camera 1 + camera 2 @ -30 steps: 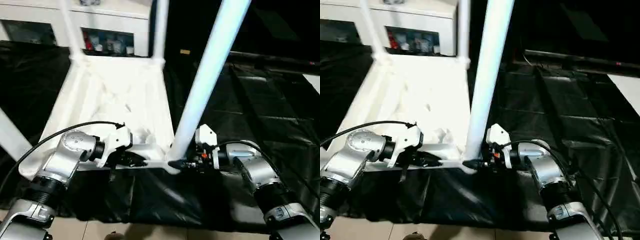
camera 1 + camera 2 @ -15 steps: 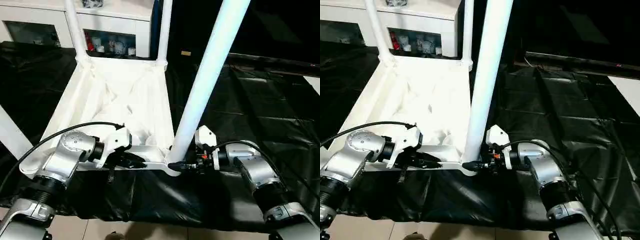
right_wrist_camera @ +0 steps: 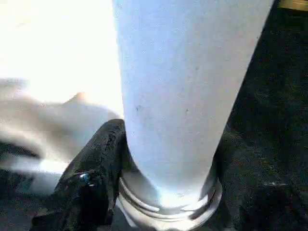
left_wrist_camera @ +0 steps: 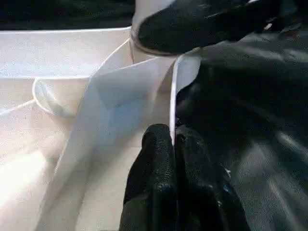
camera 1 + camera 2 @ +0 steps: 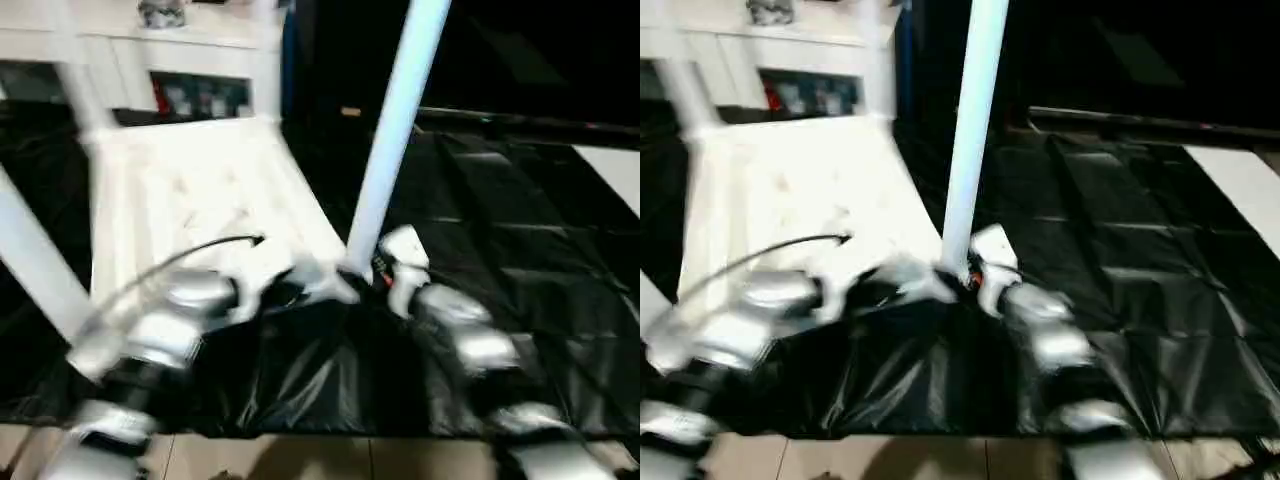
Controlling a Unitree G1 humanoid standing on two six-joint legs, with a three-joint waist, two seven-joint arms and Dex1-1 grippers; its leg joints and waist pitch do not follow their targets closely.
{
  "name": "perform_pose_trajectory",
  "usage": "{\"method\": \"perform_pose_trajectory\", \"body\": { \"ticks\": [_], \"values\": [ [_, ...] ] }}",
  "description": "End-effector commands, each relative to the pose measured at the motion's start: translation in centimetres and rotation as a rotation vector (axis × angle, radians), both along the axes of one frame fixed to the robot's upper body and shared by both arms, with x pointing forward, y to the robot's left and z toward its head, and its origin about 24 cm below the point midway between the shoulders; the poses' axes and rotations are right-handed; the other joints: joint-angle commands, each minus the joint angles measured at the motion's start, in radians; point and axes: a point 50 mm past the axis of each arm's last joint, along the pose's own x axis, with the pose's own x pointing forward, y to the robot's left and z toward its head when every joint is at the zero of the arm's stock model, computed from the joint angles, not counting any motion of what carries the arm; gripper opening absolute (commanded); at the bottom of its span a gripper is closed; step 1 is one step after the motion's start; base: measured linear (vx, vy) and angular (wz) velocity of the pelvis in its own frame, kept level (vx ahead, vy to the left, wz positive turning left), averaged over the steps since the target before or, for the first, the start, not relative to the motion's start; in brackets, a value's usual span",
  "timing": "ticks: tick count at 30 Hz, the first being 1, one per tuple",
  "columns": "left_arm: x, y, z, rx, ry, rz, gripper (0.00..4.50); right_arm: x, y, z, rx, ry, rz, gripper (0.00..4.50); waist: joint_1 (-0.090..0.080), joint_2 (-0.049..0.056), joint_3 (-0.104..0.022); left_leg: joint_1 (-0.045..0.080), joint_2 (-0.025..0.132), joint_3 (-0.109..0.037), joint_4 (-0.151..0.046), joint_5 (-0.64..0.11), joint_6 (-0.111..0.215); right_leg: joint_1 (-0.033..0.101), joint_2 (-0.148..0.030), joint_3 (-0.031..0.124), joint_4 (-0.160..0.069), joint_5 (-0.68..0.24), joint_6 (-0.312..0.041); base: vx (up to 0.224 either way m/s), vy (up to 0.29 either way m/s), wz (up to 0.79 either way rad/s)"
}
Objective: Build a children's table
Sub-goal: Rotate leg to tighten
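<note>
Children's table [image 5: 200, 190] lies upside down on the black-draped table [image 5: 520, 250], its white ribbed underside facing up and its near edge close to the robot. Legs stand up from its corners: one at the near right corner [image 5: 395, 130] rises straight out of frame, another shows at the left edge [image 5: 35, 260], and two more stand at the far corners, blurred.

At that near right corner, the right gripper [image 3: 163, 192] sits low at the base of the leg [image 3: 187, 86], one black finger [image 3: 91, 183] curled round the left side of the tube just above its ringed collar [image 3: 168, 202]. The fingers stand fairly wide apart with the leg between them; whether they actually squeeze it, I cannot tell.

On the near edge, just left of that corner, the left gripper [image 4: 171, 159] has its two fingers pressed together on the thin white rim of the tabletop [image 4: 172, 106], pinching it. A black cable [image 5: 190, 255] arcs over the left forearm [image 5: 170, 320].

Beyond the table's far end stands a white shelf unit [image 5: 170, 60] holding small items. Pale floor [image 5: 300, 460] shows at the near edge.
</note>
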Motion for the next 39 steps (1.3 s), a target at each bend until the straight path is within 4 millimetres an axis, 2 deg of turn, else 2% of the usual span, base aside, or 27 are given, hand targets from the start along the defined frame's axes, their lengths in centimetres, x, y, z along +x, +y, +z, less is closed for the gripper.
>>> {"method": "perform_pose_trajectory", "body": {
  "ticks": [1, 3, 4, 5, 6, 8, 11, 13, 14, 15, 16, 17, 18, 19, 20, 21, 22, 23, 25, 26, 27, 32, 35, 37, 39],
  "values": [
    [-0.5, -4.8, 1.4, -0.113, -0.078, -0.083, 0.0, -2.3, 4.5, -2.7, -0.018, 0.15, 0.119, 2.48, -0.002, 0.006, -0.041, -0.007, -0.005, -0.002, -0.076, -0.387, -0.021, 0.029, -0.045, 0.03, -0.103, -0.489, -0.071, 0.0, 0.0, 0.0],
    [-0.7, -5.1, 1.2, -0.097, -0.087, -0.102, 0.0, -2.3, 4.9, -2.2, -0.025, 0.086, 0.163, 2.48, -0.001, 0.007, -0.041, -0.006, -0.007, 0.0, -0.073, -0.395, 0.001, 0.024, -0.043, 0.033, -0.106, -0.462, -0.074, 0.0, 0.0, 0.0],
    [-0.7, -5.1, 1.2, -0.096, -0.088, -0.103, 0.0, -2.3, 4.9, -2.2, -0.027, 0.082, 0.165, 3.04, -0.002, 0.007, -0.04, -0.008, -0.008, 0.001, -0.073, -0.394, 0.005, 0.024, -0.043, 0.034, -0.107, -0.458, -0.075, 0.0, 0.0, 0.0],
    [-0.7, -5.1, 1.2, -0.093, -0.09, -0.105, 0.0, -2.3, 4.9, -2.1, -0.029, 0.075, 0.169, 3.17, -0.001, 0.007, -0.042, -0.011, -0.007, 0.001, -0.074, -0.383, 0.01, 0.027, -0.043, 0.035, -0.104, -0.445, -0.078, 0.0, 0.0, 0.0],
    [-0.8, -5.0, 1.2, -0.092, -0.088, -0.117, 0.0, -2.3, 4.6, -2.0, 0.0, 0.078, 0.186, 3.2, -0.001, 0.01, -0.042, -0.013, -0.007, 0.001, -0.074, -0.373, 0.011, 0.027, -0.04, 0.036, -0.101, -0.425, -0.084, 0.0, 0.0, 0.0],
    [-0.8, -4.8, 1.3, -0.091, -0.09, -0.126, 0.0, -2.3, 4.2, -1.9, 0.024, 0.076, 0.197, 3.27, -0.002, 0.009, -0.041, -0.013, -0.008, 0.002, -0.074, -0.379, 0.014, 0.026, -0.04, 0.036, -0.102, -0.423, -0.089, 0.0, 0.0, 0.0],
    [-0.9, -4.4, 1.3, -0.083, -0.091, -0.126, 0.0, -2.2, 3.5, -1.8, 0.037, 0.062, 0.21, 3.63, -0.001, 0.011, -0.043, -0.016, -0.006, 0.003, -0.075, -0.367, 0.017, 0.03, -0.04, 0.038, -0.1, -0.39, -0.098, 0.0, 0.0, 0.0],
    [-1.0, -3.6, 1.3, -0.077, -0.091, -0.143, 0.0, -2.5, 1.8, -1.6, 0.026, 0.033, 0.288, 3.75, 0.001, 0.018, -0.044, -0.015, -0.006, 0.003, -0.074, -0.366, 0.022, 0.031, -0.039, 0.038, -0.099, -0.373, -0.103, 0.0, 0.0, 0.0],
    [-1.0, -3.2, 1.4, -0.078, -0.091, -0.159, 0.0, -2.8, 0.5, -1.5, 0.015, 0.021, 0.334, 3.75, 0.004, 0.016, -0.046, -0.017, -0.004, 0.004, -0.072, -0.35, 0.03, 0.035, -0.038, 0.039, -0.096, -0.337, -0.11, 0.0, 0.0, 0.0],
    [-1.0, -3.2, 1.4, -0.078, -0.091, -0.159, 0.0, -2.8, 0.5, -1.5, 0.015, 0.021, 0.334, 4.01, 0.007, 0.015, -0.047, -0.016, -0.003, 0.006, -0.07, -0.34, 0.037, 0.035, -0.036, 0.039, -0.096, -0.313, -0.116, 0.0, 0.0, 0.0],
    [-1.1, -2.7, 1.4, -0.074, -0.089, -0.171, 0.0, -3.0, -1.1, -1.3, 0.002, 0.013, 0.364, 4.1, 0.009, 0.017, -0.048, -0.012, -0.003, 0.011, -0.067, -0.321, 0.042, 0.03, -0.034, 0.043, -0.091, -0.264, -0.14, 0.051, -0.007, 0.11],
    [-1.1, -2.6, 1.4, -0.072, -0.088, -0.174, 0.0, -3.0, -1.6, -1.3, -0.002, 0.011, 0.369, 4.19, 0.013, 0.014, -0.052, -0.013, -0.004, 0.013, -0.062, -0.285, 0.052, 0.036, -0.033, 0.042, -0.084, -0.205, -0.16, 0.051, -0.007, 0.11],
    [-1.0, -2.2, 1.3, -0.066, -0.083, -0.178, 0.0, -3.1, -3.3, -0.9, -0.007, 0.005, 0.375, 4.19, 0.018, 0.016, -0.053, -0.015, -0.005, 0.014, -0.06, -0.251, 0.061, 0.043, -0.032, 0.042, -0.08, -0.158, -0.17, 0.051, -0.007, 0.05],
    [-1.0, -1.9, 1.3, -0.062, -0.08, -0.18, 0.0, -3.1, -4.3, -0.7, -0.009, 0.002, 0.377, 4.29, 0.019, 0.015, -0.054, -0.019, -0.004, 0.014, -0.059, -0.232, 0.066, 0.044, -0.032, 0.042, -0.074, -0.135, -0.176, 0.0, 0.0, 0.0],
    [-1.0, -1.3, 1.3, -0.055, -0.074, -0.189, 0.0, -3.4, -6.2, -0.2, -0.023, -0.004, 0.395, 4.41, 0.027, 0.019, -0.057, -0.019, -0.004, 0.015, -0.055, -0.188, 0.076, 0.046, -0.03, 0.04, -0.07, -0.08, -0.191, 0.0, 0.0, 0.0],
    [-1.0, -1.3, 1.3, -0.055, -0.074, -0.189, 0.0, -3.4, -6.2, -0.2, -0.023, -0.004, 0.395, 4.41, 0.029, 0.018, -0.057, -0.021, -0.004, 0.015, -0.053, -0.177, 0.079, 0.049, -0.03, 0.04, -0.067, -0.062, -0.195, 0.0, 0.0, 0.0],
    [-1.1, -1.0, 1.3, -0.052, -0.07, -0.198, 0.0, -3.7, -7.6, 0.1, -0.039, -0.004, 0.403, 4.47, 0.03, 0.019, -0.058, -0.022, -0.004, 0.015, -0.052, -0.167, 0.082, 0.05, -0.029, 0.039, -0.065, -0.047, -0.2, 0.0, 0.0, 0.0],
    [-1.1, -1.0, 1.3, -0.052, -0.07, -0.198, 0.0, -3.7, -7.6, 0.1, -0.039, -0.004, 0.403, 4.47, 0.03, 0.019, -0.058, -0.025, -0.005, 0.016, -0.05, -0.158, 0.087, 0.05, -0.028, 0.038, -0.063, -0.031, -0.206, 0.0, 0.0, 0.0],
    [-1.4, -0.4, 1.2, -0.051, -0.056, -0.23, 0.0, -4.3, -9.6, 0.5, -0.063, -0.002, 0.409, 4.47, 0.027, 0.028, -0.057, -0.027, -0.005, 0.014, -0.05, -0.167, 0.082, 0.052, -0.03, 0.036, -0.064, -0.045, -0.21, 0.0, 0.0, 0.0],
    [-1.6, -0.3, 1.2, -0.053, -0.054, -0.254, 0.0, -4.5, -10.3, 0.8, -0.066, -0.005, 0.413, 4.47, 0.027, 0.023, -0.054, -0.025, -0.005, 0.016, -0.05, -0.197, 0.082, 0.051, -0.031, 0.037, -0.072, -0.092, -0.204, 0.0, 0.0, 0.0],
    [-1.7, -0.2, 1.2, -0.056, -0.052, -0.274, 0.0, -4.7, -10.7, 1.0, -0.065, -0.01, 0.418, 4.47, 0.027, 0.023, -0.054, -0.025, -0.005, 0.016, -0.05, -0.197, 0.082, 0.051, -0.031, 0.037, -0.072, -0.092, -0.204, 0.0, 0.0, 0.0],
    [-2.3, 0.2, 1.2, -0.067, -0.029, -0.363, 0.0, -5.1, -10.6, 2.0, -0.035, -0.018, 0.474, 4.47, 0.026, 0.024, -0.052, -0.026, -0.003, 0.016, -0.053, -0.199, 0.081, 0.05, -0.035, 0.037, -0.076, -0.161, -0.18, 0.0, 0.0, 0.0],
    [-2.5, 0.4, 1.4, -0.078, -0.015, -0.394, 0.0, -4.6, -10.1, 2.4, -0.054, -0.055, 0.466, 4.47, 0.028, 0.023, -0.053, -0.021, -0.001, 0.018, -0.052, -0.193, 0.073, 0.043, -0.034, 0.038, -0.074, -0.153, -0.191, 0.0, 0.0, 0.0],
    [-2.5, 0.5, 1.5, -0.078, -0.012, -0.4, 0.0, -4.4, -9.7, 2.5, -0.057, -0.066, 0.474, 4.47, 0.028, 0.026, -0.054, -0.022, -0.001, 0.018, -0.051, -0.185, 0.071, 0.044, -0.033, 0.038, -0.069, -0.121, -0.204, 0.0, 0.0, 0.0],
    [-2.5, 0.6, 1.5, -0.075, -0.008, -0.408, 0.0, -4.4, -9.2, 2.6, -0.055, -0.064, 0.506, 4.47, 0.027, 0.026, -0.054, -0.024, -0.002, 0.018, -0.051, -0.184, 0.069, 0.047, -0.033, 0.037, -0.068, -0.115, -0.202, 0.0, 0.0, 0.0]
  ]
}}
